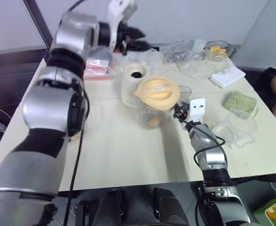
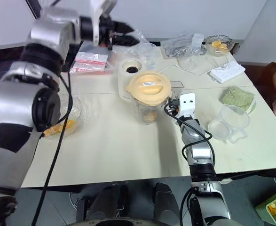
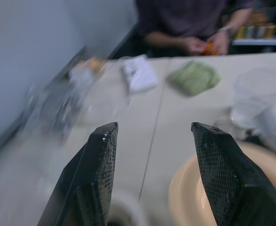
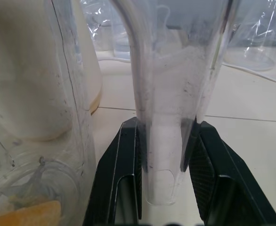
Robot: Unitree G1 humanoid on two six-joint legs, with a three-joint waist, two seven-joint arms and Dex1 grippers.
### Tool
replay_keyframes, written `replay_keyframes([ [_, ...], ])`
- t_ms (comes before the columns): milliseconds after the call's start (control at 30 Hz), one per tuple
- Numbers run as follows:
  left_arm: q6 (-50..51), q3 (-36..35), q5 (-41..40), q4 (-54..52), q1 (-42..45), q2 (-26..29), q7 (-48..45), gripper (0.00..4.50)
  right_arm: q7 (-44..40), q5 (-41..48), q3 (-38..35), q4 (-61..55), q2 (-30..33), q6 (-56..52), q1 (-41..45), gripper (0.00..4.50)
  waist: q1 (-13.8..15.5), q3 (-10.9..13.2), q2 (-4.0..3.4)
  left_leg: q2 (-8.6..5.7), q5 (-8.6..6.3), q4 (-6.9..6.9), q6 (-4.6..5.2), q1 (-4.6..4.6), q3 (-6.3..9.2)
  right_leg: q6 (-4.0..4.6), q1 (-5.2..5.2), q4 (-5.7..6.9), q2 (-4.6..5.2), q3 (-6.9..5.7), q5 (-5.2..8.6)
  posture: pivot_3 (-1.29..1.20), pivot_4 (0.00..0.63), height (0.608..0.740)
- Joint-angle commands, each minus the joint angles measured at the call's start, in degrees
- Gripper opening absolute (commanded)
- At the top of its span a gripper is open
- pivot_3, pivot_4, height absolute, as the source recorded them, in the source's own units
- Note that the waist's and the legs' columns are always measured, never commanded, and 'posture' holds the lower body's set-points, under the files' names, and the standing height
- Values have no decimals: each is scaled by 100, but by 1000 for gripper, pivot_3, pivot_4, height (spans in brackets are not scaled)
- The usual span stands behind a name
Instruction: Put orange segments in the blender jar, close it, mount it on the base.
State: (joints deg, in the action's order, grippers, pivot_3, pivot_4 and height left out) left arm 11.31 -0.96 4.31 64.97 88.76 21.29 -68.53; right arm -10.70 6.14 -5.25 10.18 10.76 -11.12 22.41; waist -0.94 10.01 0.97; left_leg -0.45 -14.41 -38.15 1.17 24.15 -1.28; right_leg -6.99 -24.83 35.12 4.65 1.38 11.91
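Crowding blender jar [image 2: 148, 101]: base [image 2: 128, 75] behind, tub [image 2: 229, 123] rt

A folded green cloth [image 3: 194, 78] and a white power strip [image 3: 139, 74] lie on the cream table [image 3: 170, 122] beyond the fingers, with a person's hands [image 3: 207, 45] at the far edge; a clear plastic tub [image 3: 259, 96] sits past the right-hand finger, crumpled plastic bags [image 3: 58, 106] off the other
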Motion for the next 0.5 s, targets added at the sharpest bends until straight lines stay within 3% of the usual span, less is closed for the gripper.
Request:
replay_keyframes([
  [33,1009,72,-411,-2547,-1415,323,-252,2567,96,134,-318,-669,249,-272,136,801,-1,4,-9,0,1,0,-2,2,1,1,-2,0,0,0,0,0,150,740],
  [200,2962,16,-1052,-6358,-3879,768,18,2567,297,305,-631,-1667,685,-1298,723,801,-8,23,-29,-4,8,2,-15,63,-7,3,-62,21,15,15,-4,0,150,740],
  [300,3738,-329,-1435,-7402,-4505,703,557,2567,390,427,-859,-1892,1026,-2027,1368,801,28,31,-24,-6,30,-9,-51,141,-1,6,-146,36,15,11,-16,0,150,740],
  [500,3936,-964,-1895,-8602,-5322,18,2009,2567,444,433,-941,-951,1447,-2359,3091,801,2,33,-27,5,38,-7,-60,76,0,19,-92,34,-1,5,-24,0,150,740],
])
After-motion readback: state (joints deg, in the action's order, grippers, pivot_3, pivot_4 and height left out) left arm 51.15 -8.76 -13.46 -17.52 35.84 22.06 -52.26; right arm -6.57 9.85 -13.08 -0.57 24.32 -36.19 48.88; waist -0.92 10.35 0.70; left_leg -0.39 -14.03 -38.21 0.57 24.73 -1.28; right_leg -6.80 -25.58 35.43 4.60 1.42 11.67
